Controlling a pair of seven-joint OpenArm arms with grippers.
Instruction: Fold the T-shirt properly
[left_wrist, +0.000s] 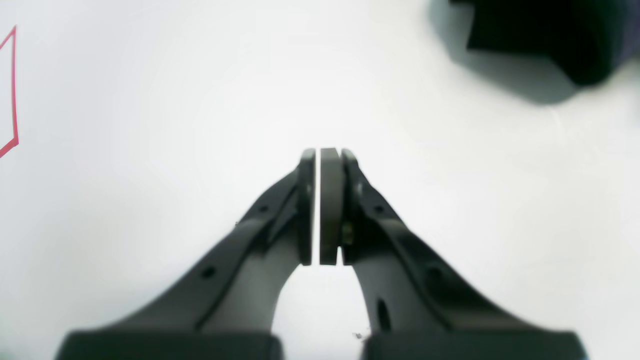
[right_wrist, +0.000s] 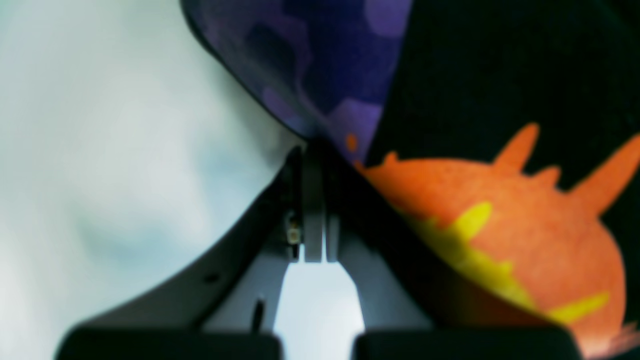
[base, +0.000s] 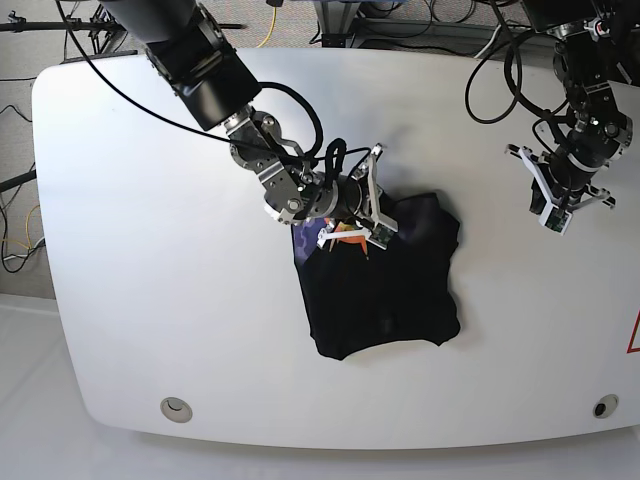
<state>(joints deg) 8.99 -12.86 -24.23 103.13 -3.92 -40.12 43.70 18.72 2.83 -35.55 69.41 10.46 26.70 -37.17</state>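
The black T-shirt (base: 385, 285) lies folded into a rough square in the middle of the white table (base: 150, 250). My right gripper (base: 350, 238) is shut on an edge of it at its upper left and holds that edge up. In the right wrist view the gripper (right_wrist: 315, 146) pinches the cloth, and the T-shirt (right_wrist: 500, 225) shows an orange-yellow sun and purple camouflage. My left gripper (base: 572, 210) hangs above bare table at the right, apart from the cloth. Seen from the left wrist, this gripper (left_wrist: 325, 150) is shut and empty, with the T-shirt (left_wrist: 550, 35) at the top right.
A red line (left_wrist: 12, 90) is marked on the table at the far left of the left wrist view, and a red mark (base: 634, 335) sits at the base view's right edge. Two round holes (base: 177, 407) (base: 600, 406) lie near the table's front edge. Cables run behind the table.
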